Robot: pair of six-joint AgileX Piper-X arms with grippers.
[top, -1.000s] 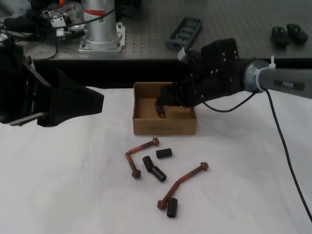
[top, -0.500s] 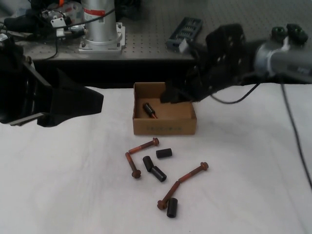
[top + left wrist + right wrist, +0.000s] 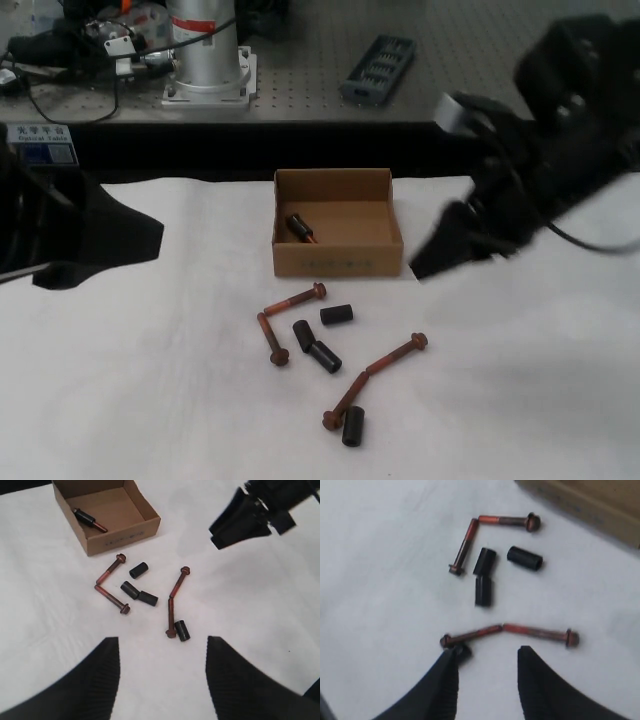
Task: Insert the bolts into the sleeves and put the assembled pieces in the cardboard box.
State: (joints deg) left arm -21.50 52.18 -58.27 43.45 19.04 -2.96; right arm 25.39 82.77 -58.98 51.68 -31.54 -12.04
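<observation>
The cardboard box (image 3: 338, 262) stands at the back middle of the white cloth, with one assembled bolt and sleeve (image 3: 300, 227) lying inside it (image 3: 90, 520). In front of it lie several rusty bolts (image 3: 295, 297) (image 3: 179, 581) (image 3: 507, 520) and several black sleeves (image 3: 336, 315) (image 3: 138, 570) (image 3: 525, 558), all loose. My right gripper (image 3: 487, 652) is open and holds nothing; it hangs to the right of the box (image 3: 440, 250) and of the loose parts (image 3: 537, 631). My left gripper (image 3: 161, 642) is open too, to the left of the loose parts.
The left arm's dark body (image 3: 80, 240) fills the left side of the cloth. Behind the cloth a perforated bench carries a metal column (image 3: 205, 45) and a dark rack (image 3: 378, 65). White cloth lies bare at the front and right.
The right gripper left the bolt-and-sleeve piece in the box, then drew out to the right and toward the near side. The left arm pulled back to the left.
</observation>
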